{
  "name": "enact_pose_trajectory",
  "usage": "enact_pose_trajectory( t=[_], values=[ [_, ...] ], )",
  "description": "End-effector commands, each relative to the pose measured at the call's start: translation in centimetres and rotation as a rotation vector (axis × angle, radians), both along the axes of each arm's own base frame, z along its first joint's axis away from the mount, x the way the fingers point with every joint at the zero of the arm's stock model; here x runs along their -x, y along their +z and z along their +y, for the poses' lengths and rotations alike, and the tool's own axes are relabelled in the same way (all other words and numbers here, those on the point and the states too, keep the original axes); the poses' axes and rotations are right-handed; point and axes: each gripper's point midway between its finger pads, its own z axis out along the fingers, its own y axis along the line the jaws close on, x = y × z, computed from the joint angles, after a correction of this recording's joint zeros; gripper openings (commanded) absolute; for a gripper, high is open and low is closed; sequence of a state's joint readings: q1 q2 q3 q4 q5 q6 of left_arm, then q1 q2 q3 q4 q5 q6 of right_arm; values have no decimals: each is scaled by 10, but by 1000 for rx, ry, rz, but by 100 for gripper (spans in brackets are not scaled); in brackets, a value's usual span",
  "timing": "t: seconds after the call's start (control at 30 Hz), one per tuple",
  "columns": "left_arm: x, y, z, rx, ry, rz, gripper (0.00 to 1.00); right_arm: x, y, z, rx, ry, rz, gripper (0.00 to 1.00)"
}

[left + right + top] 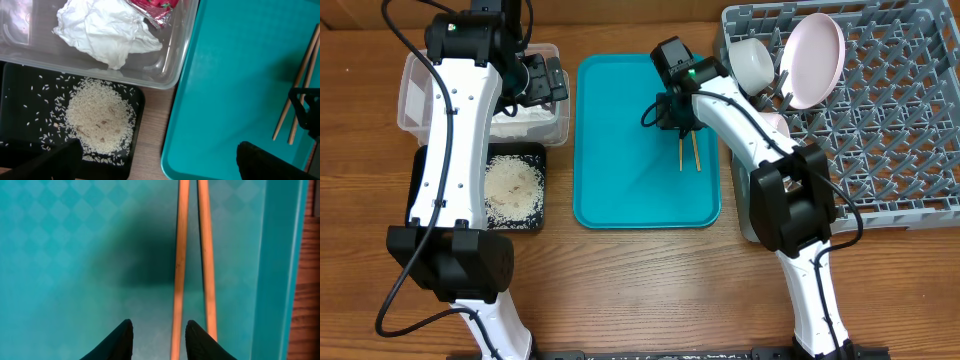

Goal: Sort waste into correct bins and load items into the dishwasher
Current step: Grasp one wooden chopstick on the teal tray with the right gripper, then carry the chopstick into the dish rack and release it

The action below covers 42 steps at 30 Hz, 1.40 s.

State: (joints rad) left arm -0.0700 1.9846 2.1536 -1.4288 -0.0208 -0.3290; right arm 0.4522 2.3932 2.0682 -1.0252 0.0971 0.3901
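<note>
Two wooden chopsticks (688,150) (180,255) lie side by side on the teal tray (620,180). My right gripper (678,118) (160,330) is low over their far end, jaws partly apart. One chopstick runs between the fingertips close to the right one; the other (206,255) lies outside it. My left gripper (545,80) (157,165) hangs wide open and holds nothing, above the gap between bins and tray. The clear tub (415,90) holds a white napkin (107,30) and a red wrapper (155,7). Rice scraps (513,185) (100,117) lie in the black tray (420,180).
The grey dish rack (880,130) fills the back right. A pink plate (815,60) and a pale bowl (752,62) stand in its left side. The right arm's base (771,352) sits at the front edge of the table, in front of the rack.
</note>
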Motion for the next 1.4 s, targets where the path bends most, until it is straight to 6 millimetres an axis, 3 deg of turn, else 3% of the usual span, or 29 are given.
enact_pose_trajectory(
  t=[0.0,0.23,0.43,0.53,0.67,0.87,1.0,1.07,1.1,1.2,1.27,1.3,1.37],
  values=[
    [-3,9,4,-15,-6,-28,100,1,-15,-5,22,-15,18,36],
    [-3,9,4,-15,-5,-28,100,7,-40,-9,39,-30,58,35],
    [-3,9,4,-15,-6,-28,100,9,-43,-10,39,-41,67,31],
    [-3,9,4,-15,-6,-28,100,11,-44,-11,42,-41,75,24],
    [-3,9,4,-15,-6,-28,100,14,-45,-11,48,-40,88,4],
    [-3,9,4,-15,-6,-28,100,9,-34,-8,35,-33,72,4],
    [-3,9,4,-15,-6,-28,100,1,6,-4,14,-25,27,4],
    [-3,9,4,-15,-6,-28,100,-5,41,-1,-6,-5,-28,4],
    [-3,9,4,-15,-6,-28,100,-11,74,1,-25,14,-82,4],
    [-3,9,4,-15,-6,-28,100,-14,133,0,-44,63,-171,4],
    [-3,9,4,-15,-6,-28,100,-12,166,-7,-51,75,-213,4],
    [-3,9,4,-15,-6,-28,100,-8,191,-17,-51,65,-244,4],
    [-3,9,4,-15,-6,-28,100,-2,219,-39,-38,29,-279,4]
  ],
)
